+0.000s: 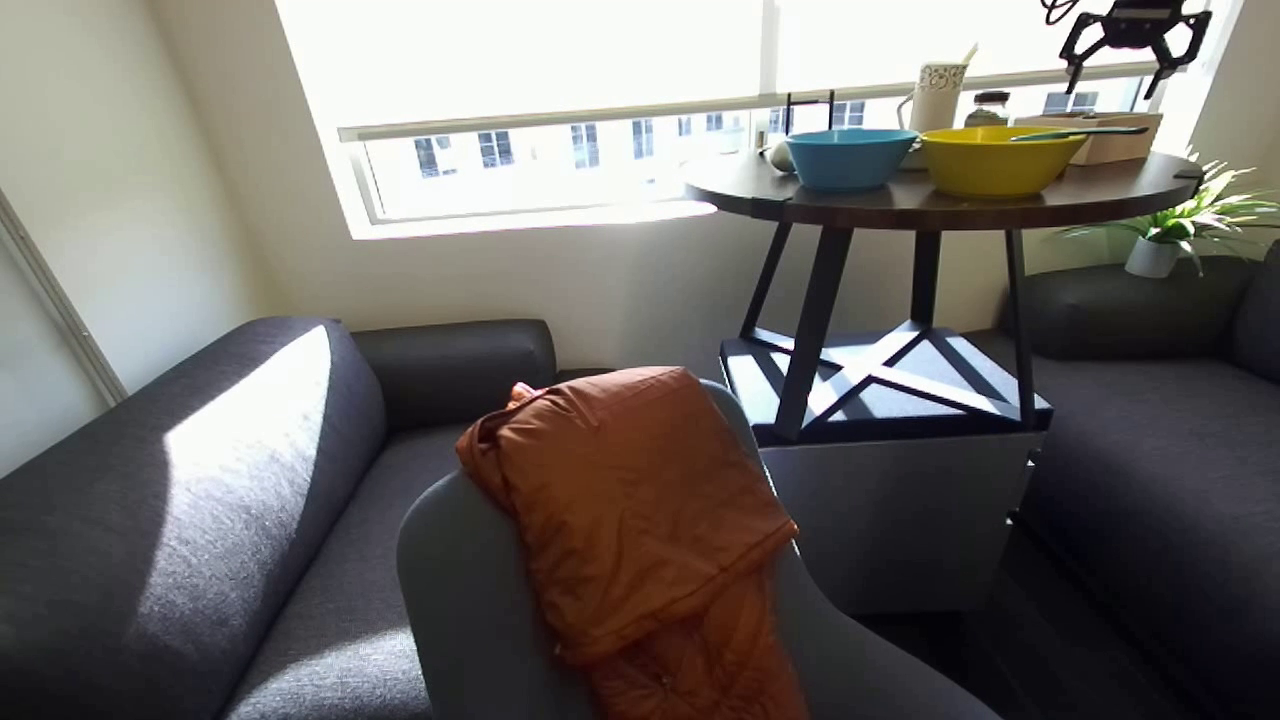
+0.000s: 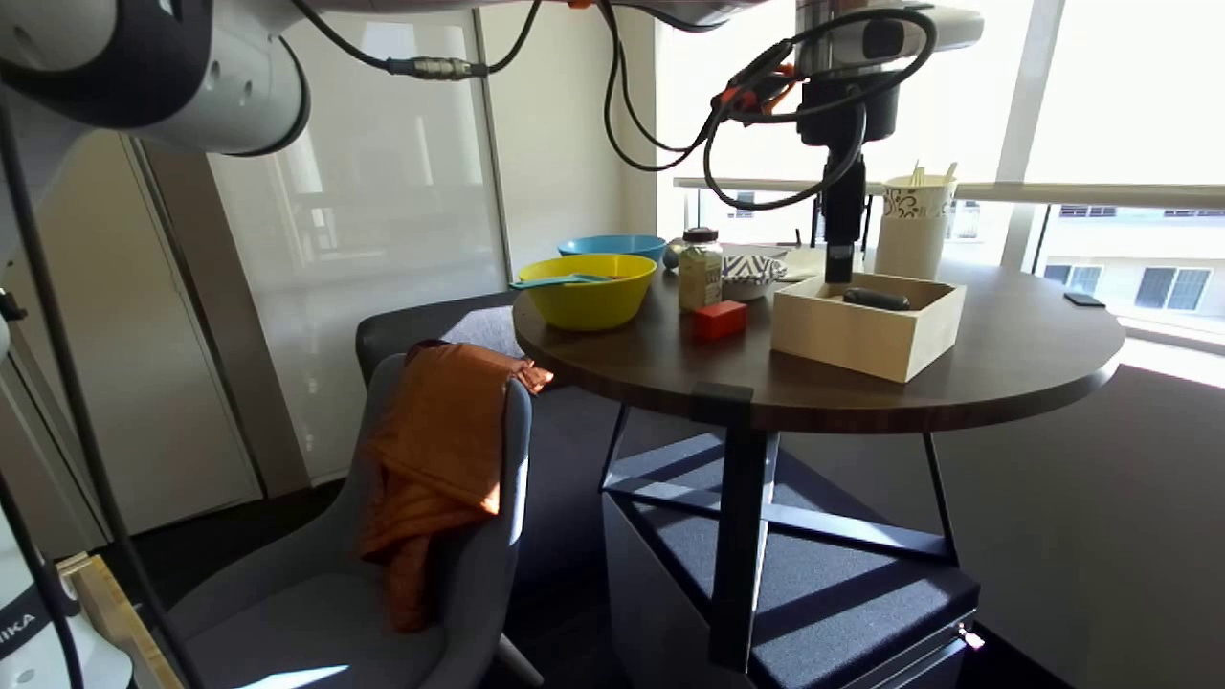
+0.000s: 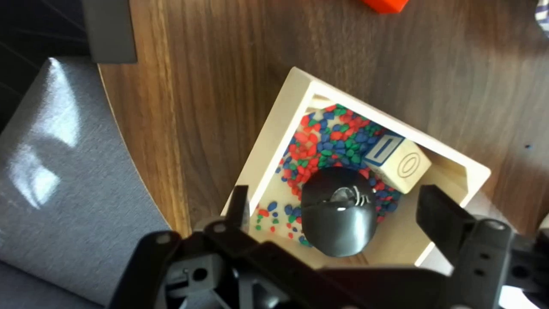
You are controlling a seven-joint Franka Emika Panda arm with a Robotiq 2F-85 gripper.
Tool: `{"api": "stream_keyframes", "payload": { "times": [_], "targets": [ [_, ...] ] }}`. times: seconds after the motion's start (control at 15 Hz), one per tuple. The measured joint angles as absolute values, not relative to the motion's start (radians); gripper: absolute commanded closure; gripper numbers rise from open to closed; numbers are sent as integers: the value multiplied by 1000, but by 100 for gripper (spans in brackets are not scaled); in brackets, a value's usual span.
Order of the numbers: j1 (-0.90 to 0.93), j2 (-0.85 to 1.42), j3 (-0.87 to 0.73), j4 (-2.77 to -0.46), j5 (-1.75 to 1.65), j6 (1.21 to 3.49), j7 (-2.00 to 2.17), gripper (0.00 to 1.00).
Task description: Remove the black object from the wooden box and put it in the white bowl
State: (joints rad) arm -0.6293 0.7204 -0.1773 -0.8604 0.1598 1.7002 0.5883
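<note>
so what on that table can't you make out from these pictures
White patterned bowl: mostly cut off by the wrist view's right edge.
Yellow bowl: its own wall hides the bottom inside in both exterior views.
Jar: any lettering is too small to read in an exterior view.
Wooden box: the black object covers part of its floor in the wrist view.

Wrist view: close above wooden box [image 3: 272, 137], downward. Both exterior views: farther, sharing table [image 2: 1014, 335].

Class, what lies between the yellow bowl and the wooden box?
In an exterior view, a dark-capped jar and a red block stand between the yellow bowl and the wooden box; a patterned white bowl shows there too, farther back.
</note>
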Motion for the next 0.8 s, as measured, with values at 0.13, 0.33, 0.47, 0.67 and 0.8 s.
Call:
{"api": "stream_keyframes", "payload": {
  "times": [0.13,0.33,0.47,0.67,0.8],
  "targets": [
    [-624,723,-172,-860,161,1717,602,0],
    [-615,738,-173,-860,160,1809,654,0],
    [-608,753,-174,-858,156,1867,691,0],
    [-596,776,-192,-857,130,1917,726,0],
    [-592,792,-209,-856,105,1931,746,0]
  ]
}}
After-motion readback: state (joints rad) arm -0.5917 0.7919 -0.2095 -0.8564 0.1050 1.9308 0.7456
